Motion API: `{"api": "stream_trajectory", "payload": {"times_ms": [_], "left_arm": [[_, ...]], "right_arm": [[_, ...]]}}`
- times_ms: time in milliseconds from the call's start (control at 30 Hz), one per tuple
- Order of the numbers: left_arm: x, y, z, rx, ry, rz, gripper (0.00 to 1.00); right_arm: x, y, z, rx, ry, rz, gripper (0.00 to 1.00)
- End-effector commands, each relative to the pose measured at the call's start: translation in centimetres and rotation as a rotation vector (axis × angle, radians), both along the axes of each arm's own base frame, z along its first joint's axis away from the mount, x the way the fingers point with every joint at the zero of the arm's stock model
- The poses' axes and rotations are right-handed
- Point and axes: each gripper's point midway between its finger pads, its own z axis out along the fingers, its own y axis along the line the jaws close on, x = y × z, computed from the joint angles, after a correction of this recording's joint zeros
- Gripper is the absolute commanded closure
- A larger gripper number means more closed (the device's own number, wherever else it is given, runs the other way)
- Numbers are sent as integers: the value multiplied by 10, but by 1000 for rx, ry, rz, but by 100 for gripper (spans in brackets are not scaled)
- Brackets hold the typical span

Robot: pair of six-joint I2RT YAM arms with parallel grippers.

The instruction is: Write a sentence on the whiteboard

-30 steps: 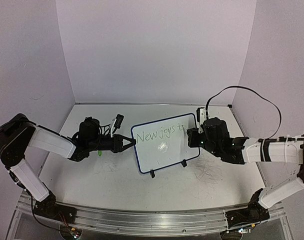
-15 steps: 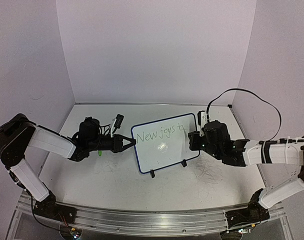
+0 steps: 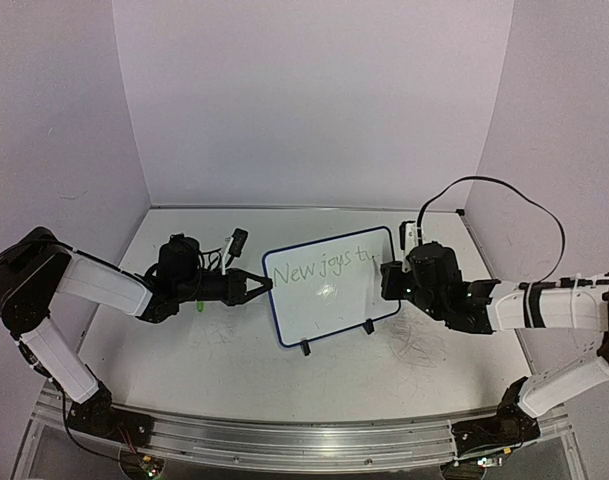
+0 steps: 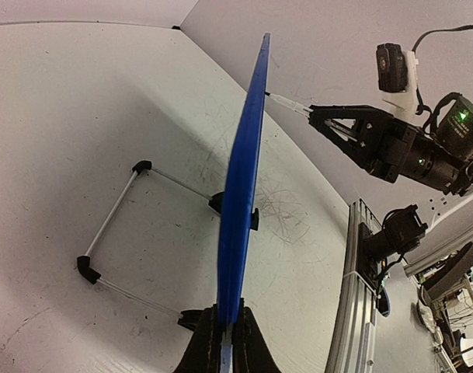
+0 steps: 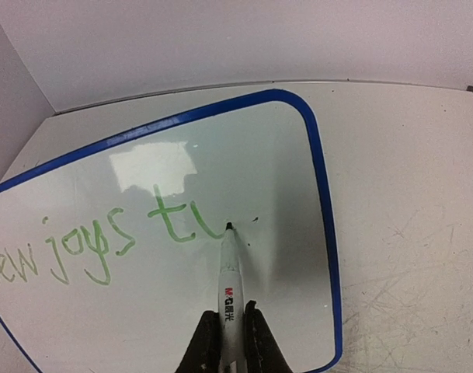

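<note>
Right wrist cam tells most of the story. The right tool (image 5: 230,336) is clamped tight on a white marker (image 5: 229,280), jaws squeezed against the barrel. The tip is touching the whiteboard (image 5: 320,194) just past the green "t". So far the sentence (image 5: 163,210) reads "New joys t" plus the start of a curl. It runs along the top of the board and ends toward its 2 o'clock corner, with lots of blank white below. Looks mid-word to me, so I'd say the writing is nowhere near finished.

From the overhead view the board stands roughly mid-counter (image 3: 234,350), leaning back on its little black feet (image 3: 305,349). The left tool (image 3: 265,284) is fully closed on the blue rim at the board's 9 o'clock edge, and the marker arm comes in from 3 o'clock. Makes sense to me: a propped board would probably slide or tip under pen pressure, so one arm pins it while the other writes. Left wrist view shows that pinch edge-on, with the rim sandwiched between the fingers and the wire stand (image 4: 140,166) splayed out behind.
</note>
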Motion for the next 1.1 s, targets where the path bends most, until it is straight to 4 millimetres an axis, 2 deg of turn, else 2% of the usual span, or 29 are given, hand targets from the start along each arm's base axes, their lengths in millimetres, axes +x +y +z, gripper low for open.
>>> {"api": "stream_trajectory", "payload": {"times_ms": [0, 467, 1067], "left_arm": [[0, -4, 19, -22, -39, -24, 100], [0, -4, 20, -24, -42, -27, 100], [1, -4, 20, -23, -43, -21, 100]], "right_arm": [[13, 5, 24, 40, -69, -24, 100], [17, 15, 26, 33, -73, 9, 100], [14, 26, 17, 42, -44, 68, 100]]}}
